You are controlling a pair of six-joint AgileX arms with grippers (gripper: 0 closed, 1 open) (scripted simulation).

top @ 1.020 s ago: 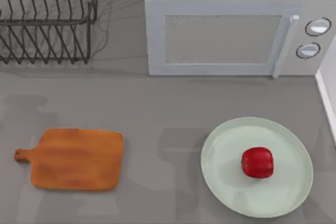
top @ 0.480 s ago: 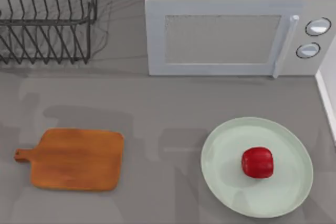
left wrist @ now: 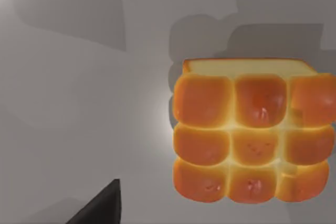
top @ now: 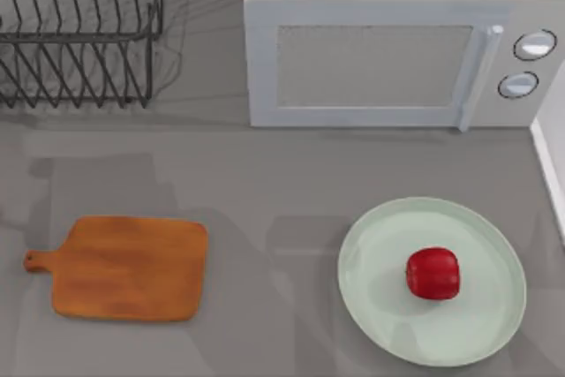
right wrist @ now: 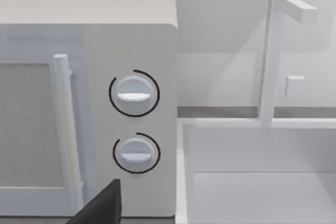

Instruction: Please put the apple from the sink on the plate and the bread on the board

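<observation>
The red apple (top: 433,273) lies on the pale green plate (top: 380,306) at the table's front right. On the front left the orange-brown board (top: 128,267) lies bare, its handle pointing left. In the left wrist view the golden bread (left wrist: 252,135) sits top-up on a grey surface, and a dark tip of my left gripper (left wrist: 100,208) shows near it without touching it. A dark tip of my right gripper (right wrist: 102,205) appears in the right wrist view, facing the microwave and the white sink (right wrist: 252,182).
A white microwave (top: 380,50) with its door shut stands at the back, two dials (right wrist: 134,94) on its right side. A black wire dish rack (top: 75,28) is at the back left. The sink's faucet (right wrist: 273,51) rises beside the microwave.
Shadows on the left half of the table have shifted. The apple, plate and board have not moved.
</observation>
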